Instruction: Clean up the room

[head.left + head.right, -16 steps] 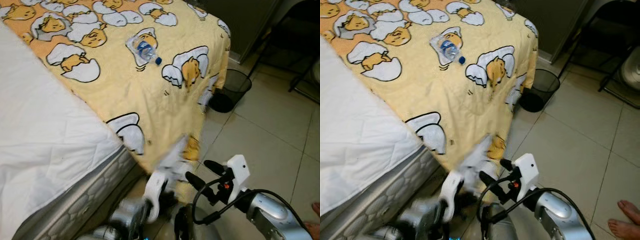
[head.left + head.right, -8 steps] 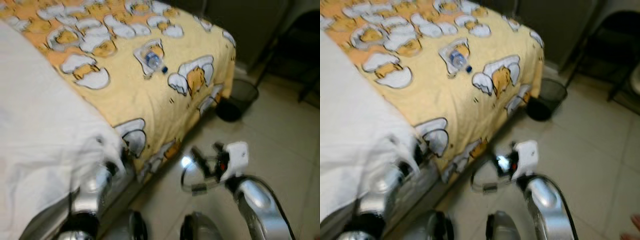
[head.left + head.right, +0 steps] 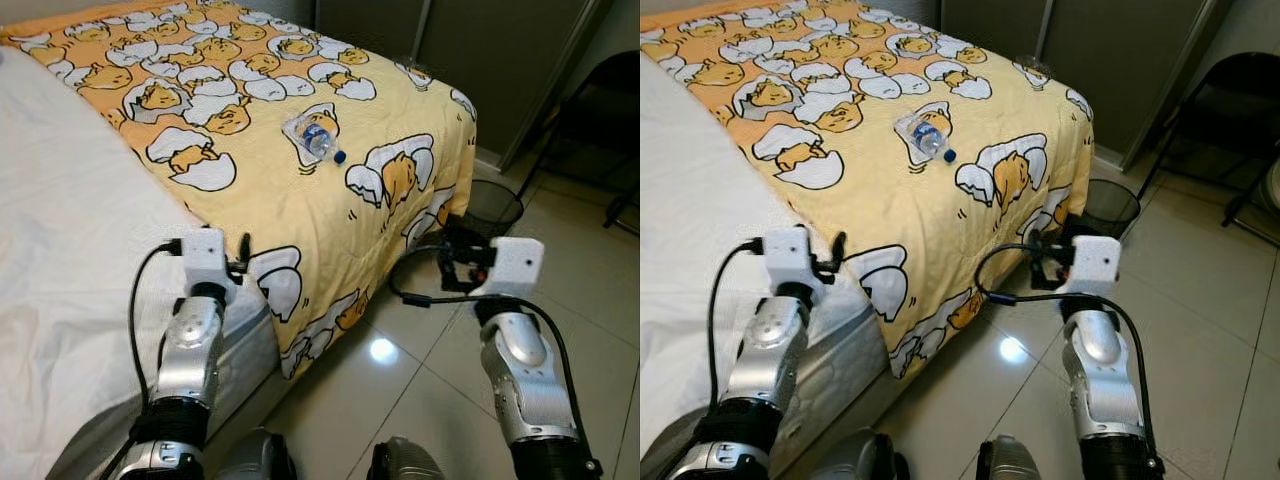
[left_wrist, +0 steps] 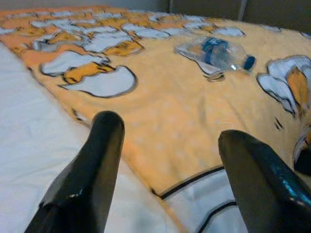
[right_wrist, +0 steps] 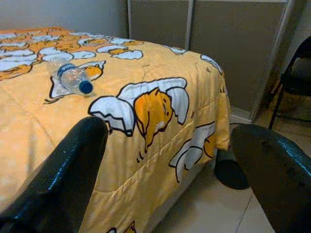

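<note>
From the head, a plastic bottle (image 3: 314, 140) lies on the yellow blanket (image 3: 300, 205) of the bed, far of both raised arms; a black bin (image 3: 494, 207) stands right. Left wrist: left claw (image 4: 167, 160) spread, empty, over the blanket edge. Right wrist: right claw (image 5: 170, 165) spread, empty, showing a chair (image 5: 296, 77).

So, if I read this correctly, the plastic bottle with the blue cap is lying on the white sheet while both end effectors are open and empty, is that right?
Not quite: the plastic bottle lies on the yellow patterned blanket, not the white sheet, as the left eye view shows. The rest holds: the left end effector and the right end effector are both open and empty.
</note>
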Robot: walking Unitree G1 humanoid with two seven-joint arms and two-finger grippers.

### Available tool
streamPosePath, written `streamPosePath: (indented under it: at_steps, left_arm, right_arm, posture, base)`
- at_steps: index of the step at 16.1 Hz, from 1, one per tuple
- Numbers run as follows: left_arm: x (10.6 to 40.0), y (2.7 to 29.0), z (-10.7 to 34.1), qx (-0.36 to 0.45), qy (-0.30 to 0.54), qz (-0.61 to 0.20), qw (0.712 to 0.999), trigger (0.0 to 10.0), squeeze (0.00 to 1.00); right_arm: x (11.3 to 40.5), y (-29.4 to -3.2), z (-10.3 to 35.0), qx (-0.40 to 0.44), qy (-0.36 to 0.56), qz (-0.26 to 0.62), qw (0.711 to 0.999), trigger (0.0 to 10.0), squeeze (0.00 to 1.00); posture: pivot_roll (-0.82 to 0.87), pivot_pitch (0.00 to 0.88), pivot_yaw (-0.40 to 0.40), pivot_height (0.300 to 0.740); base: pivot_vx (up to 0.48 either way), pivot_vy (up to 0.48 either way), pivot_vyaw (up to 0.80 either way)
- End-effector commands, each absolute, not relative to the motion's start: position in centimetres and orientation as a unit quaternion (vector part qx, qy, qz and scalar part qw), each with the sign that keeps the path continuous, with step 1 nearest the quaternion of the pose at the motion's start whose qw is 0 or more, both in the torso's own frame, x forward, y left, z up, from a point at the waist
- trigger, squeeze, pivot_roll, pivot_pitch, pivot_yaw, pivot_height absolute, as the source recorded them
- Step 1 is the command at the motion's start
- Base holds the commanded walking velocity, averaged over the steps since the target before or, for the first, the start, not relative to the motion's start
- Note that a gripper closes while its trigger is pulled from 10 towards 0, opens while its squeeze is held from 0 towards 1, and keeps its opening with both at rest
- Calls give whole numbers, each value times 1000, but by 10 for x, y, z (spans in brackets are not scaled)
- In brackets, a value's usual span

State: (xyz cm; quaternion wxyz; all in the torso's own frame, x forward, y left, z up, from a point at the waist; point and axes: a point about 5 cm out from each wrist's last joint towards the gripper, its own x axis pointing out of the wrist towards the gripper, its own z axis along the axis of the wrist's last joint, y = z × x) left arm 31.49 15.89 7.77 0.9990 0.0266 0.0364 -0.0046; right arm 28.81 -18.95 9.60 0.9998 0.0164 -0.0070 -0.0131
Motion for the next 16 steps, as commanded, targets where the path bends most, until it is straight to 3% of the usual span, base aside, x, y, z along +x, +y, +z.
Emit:
streamPosePath:
  at_steps: [1, 2, 3, 13, 16]
  left_arm:
    - [314, 151, 78, 26, 36, -37, 998, 10000, 1000]
    - [311, 147, 80, 10, 26, -68, 997, 10000, 898]
    - [313, 144, 82, 4, 24, -71, 997, 10000, 0]
    - [318, 115, 95, 17, -10, -161, 987, 10000, 0]
    - [320, 113, 97, 4, 1, -160, 987, 10000, 0]
  right_arm:
    - [289, -191, 97, 18, -13, -11, 1000, 10000, 1000]
    - [289, -188, 97, 14, -14, 2, 1000, 10000, 996]
    - [292, -187, 97, 10, -13, 1, 1000, 10000, 0]
    - [299, -181, 101, 14, -27, 19, 999, 10000, 0]
    - [301, -178, 96, 17, -15, 28, 999, 10000, 0]
  posture:
    - [-79, 0, 4, 684]
    - [-82, 0, 6, 684]
    - [-82, 0, 6, 684]
    - [-118, 0, 40, 684]
    - [-98, 0, 37, 684]
  base:
    - [0, 0, 0]
    - [281, 0, 0]
    - [480, 0, 0]
    - [450, -26, 0]
    - [0, 0, 0]
